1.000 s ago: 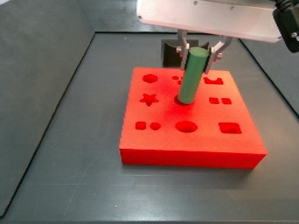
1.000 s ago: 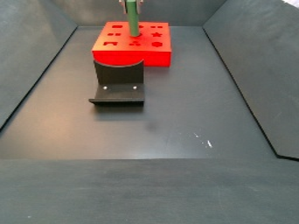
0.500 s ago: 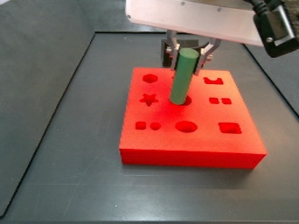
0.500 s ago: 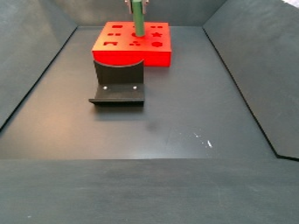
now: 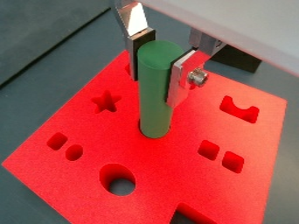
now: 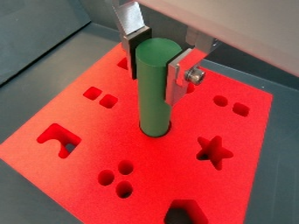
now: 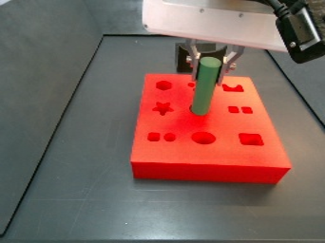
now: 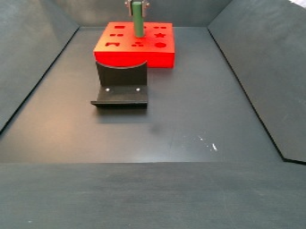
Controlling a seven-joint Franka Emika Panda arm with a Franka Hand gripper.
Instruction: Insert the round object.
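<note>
The round object is a green peg (image 5: 151, 109) standing nearly upright, its lower end in a round hole near the middle of the red block (image 5: 70, 131). It also shows in the wrist view (image 6: 153, 109) and in both side views (image 7: 202, 90) (image 8: 138, 20). My gripper (image 5: 158, 80) is above the block with its fingers on either side of the peg's top, shut on it. The same grip shows in the wrist view (image 6: 155, 83). The gripper (image 7: 206, 55) hangs over the block's far half in a side view.
The red block (image 7: 203, 163) has other cutouts: a star (image 5: 107, 102), a larger round hole (image 5: 117, 182), small squares (image 5: 219, 155). The dark fixture (image 8: 120, 91) stands on the floor just in front of the block (image 8: 162, 55). Dark tray walls rise around the floor.
The peg still stands nearly upright in the hole. The gripper has shifted slightly with its top.
</note>
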